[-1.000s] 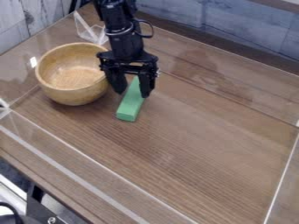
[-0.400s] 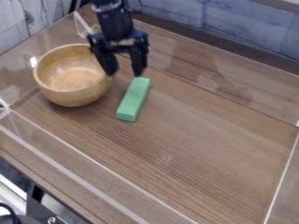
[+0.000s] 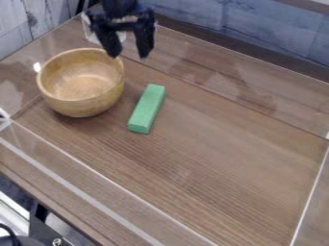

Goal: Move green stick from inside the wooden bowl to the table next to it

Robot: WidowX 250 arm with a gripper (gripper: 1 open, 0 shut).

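Fingers [image 3: 113, 42] hang spread and empty above the wooden bowl's [image 3: 83, 83] far rim. Green stick [image 3: 146, 107] lies flat on the counter [image 3: 232, 135] just beside it. A low swing could knock the bowl into the stick.

No text, label, brand, number or sign can be read anywhere in the camera view.
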